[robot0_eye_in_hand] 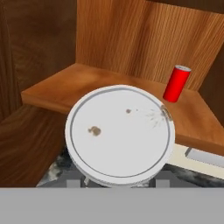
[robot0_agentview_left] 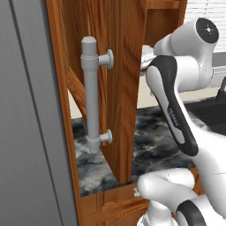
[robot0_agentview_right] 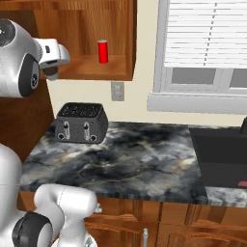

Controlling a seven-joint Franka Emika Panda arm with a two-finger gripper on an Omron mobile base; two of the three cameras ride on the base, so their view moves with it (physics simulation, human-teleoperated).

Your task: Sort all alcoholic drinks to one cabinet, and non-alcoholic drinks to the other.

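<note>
The cup's pale round lid (robot0_eye_in_hand: 119, 133), with a few brown specks, sits right in front of the hand camera. My gripper (robot0_eye_in_hand: 118, 183) is shut on the cup, and its fingers are mostly hidden under the lid. The cup hangs in front of the open wall cabinet's wooden shelf (robot0_eye_in_hand: 65, 85), near its front edge. A small red can (robot0_eye_in_hand: 176, 83) stands upright on that shelf toward the back right, also seen as the red can (robot0_agentview_right: 102, 51). My hand (robot0_agentview_right: 52, 65) is at the left end of the shelf (robot0_agentview_right: 91, 73). The bottles are out of view.
The cabinet door (robot0_agentview_left: 119, 88) stands swung open beside the arm, its grey bar handle (robot0_agentview_left: 92, 95) facing out. Below the cabinet a black toaster (robot0_agentview_right: 81, 122) sits on the dark marble counter (robot0_agentview_right: 140, 159). A sink (robot0_agentview_right: 222, 154) lies at the right under a window (robot0_agentview_right: 207, 34).
</note>
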